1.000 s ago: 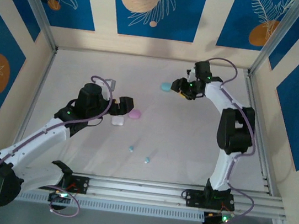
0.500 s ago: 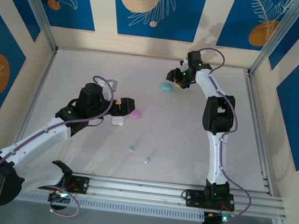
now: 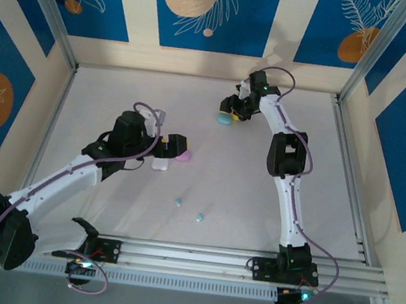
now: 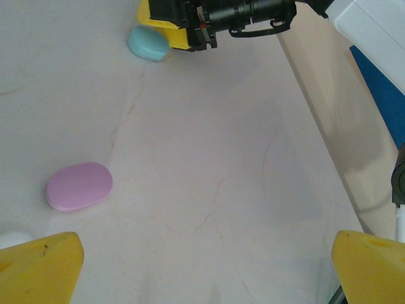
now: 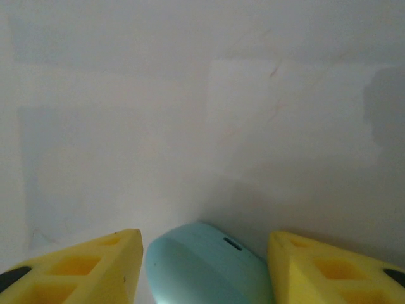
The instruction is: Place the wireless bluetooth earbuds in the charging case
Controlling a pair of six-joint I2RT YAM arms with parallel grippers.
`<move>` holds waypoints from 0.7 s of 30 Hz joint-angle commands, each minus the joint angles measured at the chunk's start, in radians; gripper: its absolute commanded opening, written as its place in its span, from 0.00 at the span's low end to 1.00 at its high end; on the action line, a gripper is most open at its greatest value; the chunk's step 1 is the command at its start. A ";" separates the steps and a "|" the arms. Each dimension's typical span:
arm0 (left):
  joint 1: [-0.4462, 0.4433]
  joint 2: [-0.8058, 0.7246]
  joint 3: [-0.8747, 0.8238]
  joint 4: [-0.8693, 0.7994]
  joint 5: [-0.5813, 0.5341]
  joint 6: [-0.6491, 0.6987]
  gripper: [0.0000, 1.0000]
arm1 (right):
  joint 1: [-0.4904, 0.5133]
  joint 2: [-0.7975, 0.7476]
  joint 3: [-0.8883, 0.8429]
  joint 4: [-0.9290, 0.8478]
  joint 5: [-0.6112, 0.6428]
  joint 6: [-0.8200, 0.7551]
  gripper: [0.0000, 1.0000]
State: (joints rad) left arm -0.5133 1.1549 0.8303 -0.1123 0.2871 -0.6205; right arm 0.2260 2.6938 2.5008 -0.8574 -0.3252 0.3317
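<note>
right gripper [image 3: 232, 109], jaws released, straddles the blue case [image 5: 209, 269] near the table's [image 3: 121, 88] far edge; left gripper [image 4: 205, 269], jaws released, faces the pink case [image 4: 79, 186].

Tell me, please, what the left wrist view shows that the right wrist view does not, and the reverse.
Left wrist view: the pink case lying shut on the table, a sliver of the white case, the left gripper with its fingers spread wide, and the right arm reaching over the light blue case.
Right wrist view: the right gripper with its yellow fingers flanking that case, and a small dark slot on its shell.
Shared: the light blue case and the pale table.
</note>
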 commanded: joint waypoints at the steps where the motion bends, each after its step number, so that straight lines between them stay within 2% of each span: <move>1: -0.004 0.016 0.036 0.017 0.033 -0.010 1.00 | 0.023 -0.023 0.001 -0.079 -0.072 -0.087 0.55; 7: -0.009 0.031 0.041 0.026 0.034 -0.028 1.00 | 0.051 -0.141 -0.185 -0.057 -0.031 -0.153 0.55; 10: -0.010 0.031 0.039 0.024 0.032 -0.033 1.00 | 0.078 -0.188 -0.264 -0.020 0.047 -0.194 0.55; 21: -0.014 0.005 0.031 0.005 0.017 -0.039 1.00 | 0.167 -0.129 -0.204 -0.034 0.455 -0.269 0.65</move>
State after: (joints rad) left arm -0.5201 1.1809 0.8333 -0.1116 0.2966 -0.6495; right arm 0.3771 2.5359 2.2673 -0.8970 -0.0223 0.0986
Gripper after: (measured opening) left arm 0.998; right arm 0.650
